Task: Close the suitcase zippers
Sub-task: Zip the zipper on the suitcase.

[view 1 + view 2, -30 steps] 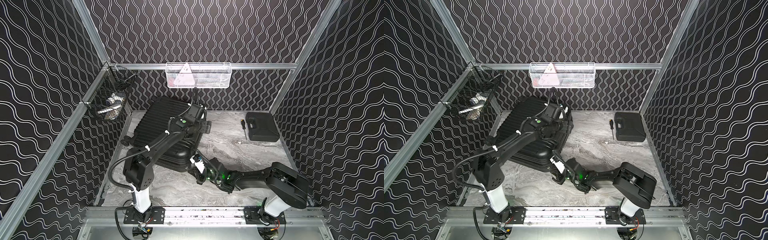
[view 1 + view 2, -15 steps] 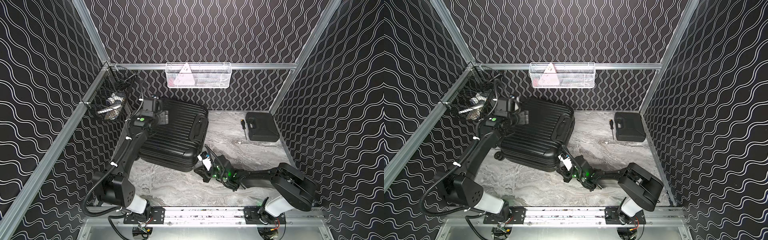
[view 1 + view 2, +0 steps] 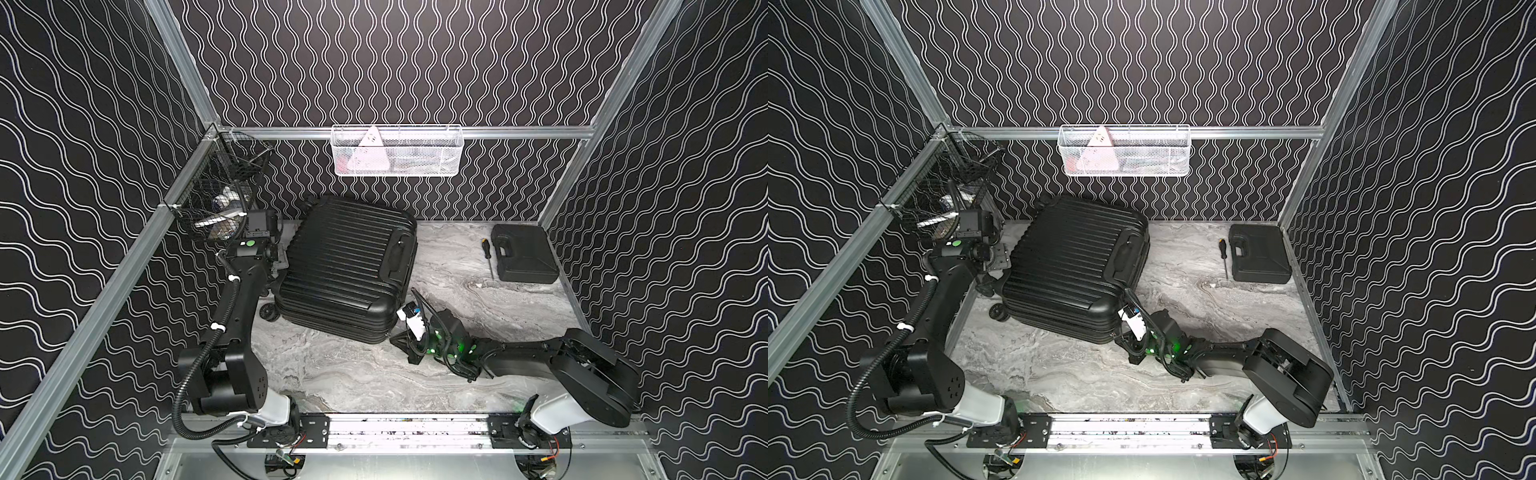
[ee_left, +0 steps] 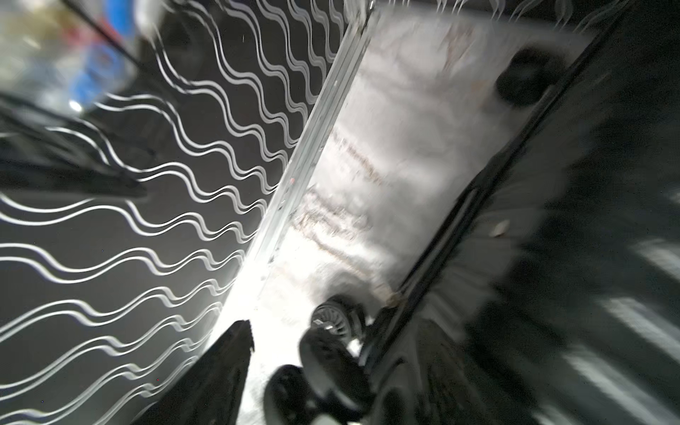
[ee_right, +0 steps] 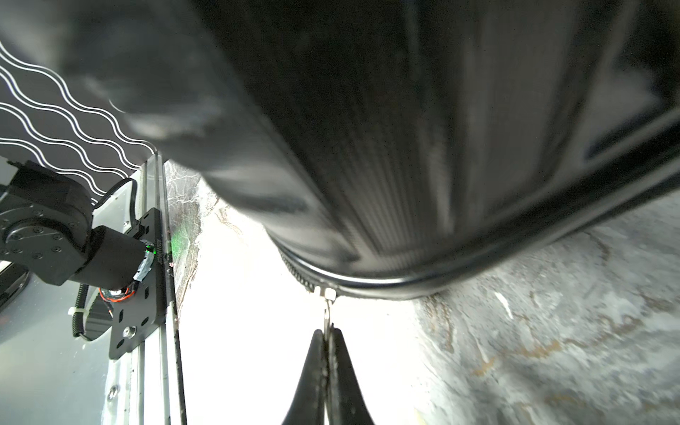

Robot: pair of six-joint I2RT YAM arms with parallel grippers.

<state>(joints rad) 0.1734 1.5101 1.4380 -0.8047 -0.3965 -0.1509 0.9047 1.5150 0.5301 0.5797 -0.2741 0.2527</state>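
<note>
My left gripper (image 3: pixel 277 261), at 9 o'clock of the suitcase (image 3: pixel 349 266), hides under its wrist; its camera view is smeared. The zipper pull (image 5: pixel 326 311) is too small in both top views.

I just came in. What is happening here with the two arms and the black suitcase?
A two-armed robot is zipping up the suitcase, which lies flat on the marble table, shells together. The right gripper is shut on a zipper pull at the near corner. The left gripper is at the wheel end, jaws apart; whether it touches the case is unclear. A small tool case and a screwdriver lie untouched at the back.
</note>
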